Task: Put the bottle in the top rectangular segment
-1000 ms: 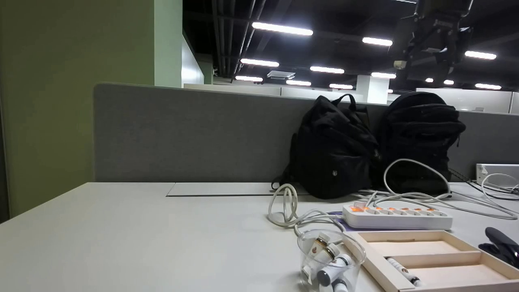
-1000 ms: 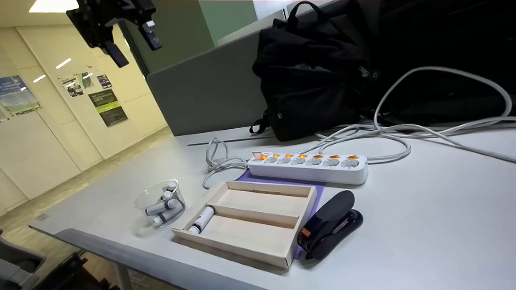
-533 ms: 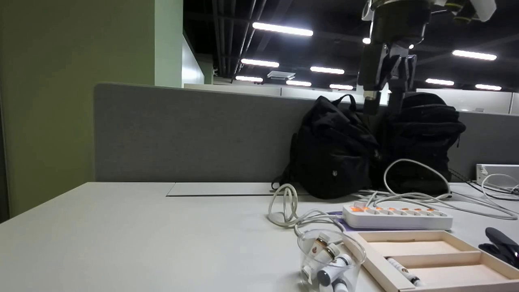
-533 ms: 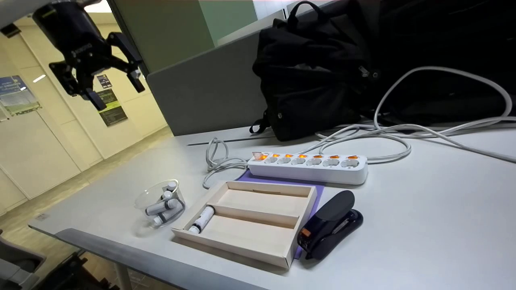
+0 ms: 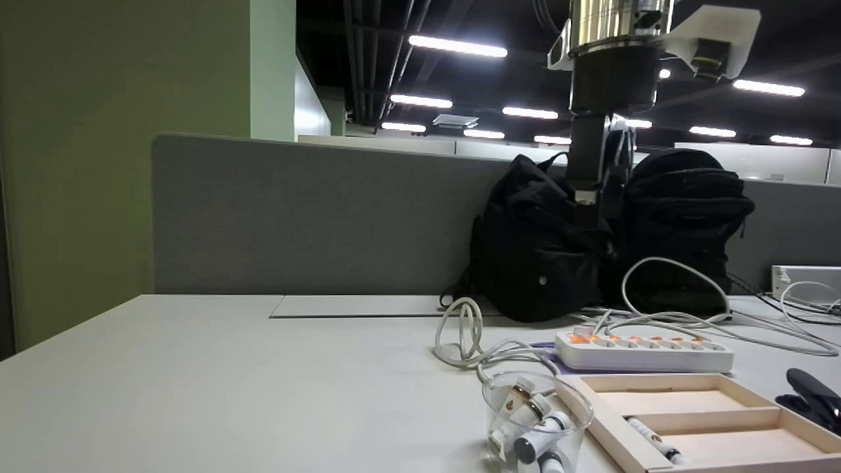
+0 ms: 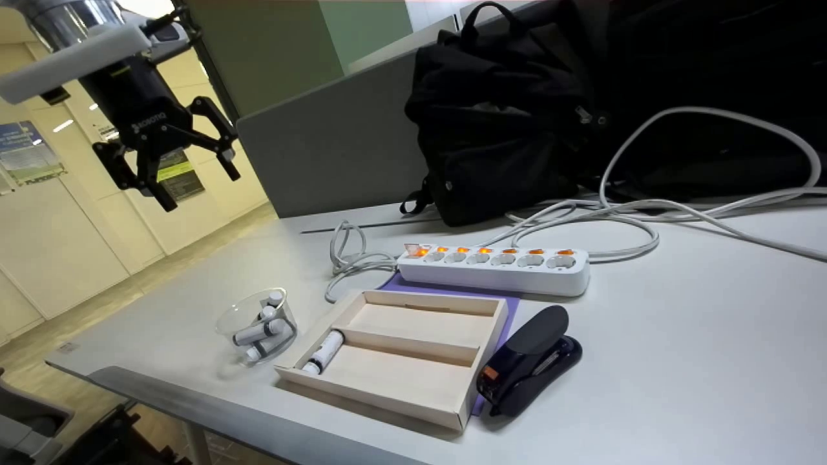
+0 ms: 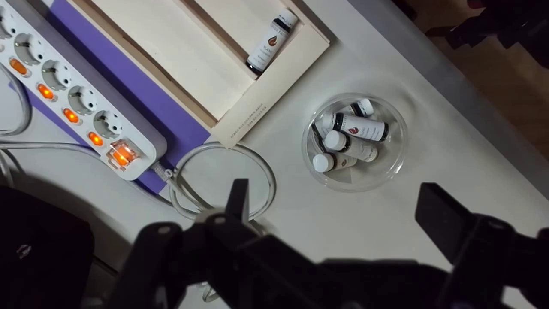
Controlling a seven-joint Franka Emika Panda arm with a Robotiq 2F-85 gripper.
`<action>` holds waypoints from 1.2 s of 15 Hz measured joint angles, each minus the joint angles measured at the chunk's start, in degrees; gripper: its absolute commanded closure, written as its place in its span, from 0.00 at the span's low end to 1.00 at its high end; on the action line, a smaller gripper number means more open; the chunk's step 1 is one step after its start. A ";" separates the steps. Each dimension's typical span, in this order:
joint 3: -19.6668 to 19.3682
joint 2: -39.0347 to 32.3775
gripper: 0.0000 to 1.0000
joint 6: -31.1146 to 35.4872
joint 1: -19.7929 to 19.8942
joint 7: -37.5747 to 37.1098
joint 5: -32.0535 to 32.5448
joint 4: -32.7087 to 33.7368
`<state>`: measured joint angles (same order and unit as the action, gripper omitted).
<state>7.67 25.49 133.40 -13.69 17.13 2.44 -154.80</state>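
Observation:
Several small bottles [image 7: 362, 128] with white caps and white labels lie jumbled in a clear plastic cup [image 6: 227, 316] left of the pale wooden tray [image 6: 387, 394]. Another such bottle [image 6: 325, 352] lies in the tray's nearer compartment, against its left wall. The top rectangular segment [image 6: 423, 323] is the far compartment beside the power strip, with nothing in it. It also shows in the wrist view [image 7: 171, 51]. My gripper [image 6: 201, 190] is open and empty, high above the table. In the wrist view the cup lies just beyond its fingertips, between them.
A white power strip [image 6: 494, 271] stands behind the tray, partly on a purple sheet [image 6: 510, 310]. A black stapler [image 6: 530, 361] lies right of the tray. Looped white cable [image 6: 352, 255] and black backpacks [image 6: 497, 123] are at the back, before a grey partition [image 5: 328, 217].
My gripper has come down and the arm above it now shows in both exterior views. It has stayed open. The bottles, cup and tray have not moved.

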 measured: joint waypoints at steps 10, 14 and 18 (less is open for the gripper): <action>1.32 -8.99 0.00 2.89 -1.66 8.81 5.73 1.08; 3.55 -17.42 0.27 12.56 -1.40 8.80 16.53 1.04; 4.75 -24.19 0.55 18.17 -1.23 8.39 22.42 1.34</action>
<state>12.42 1.29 151.58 -14.92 25.52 24.87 -153.46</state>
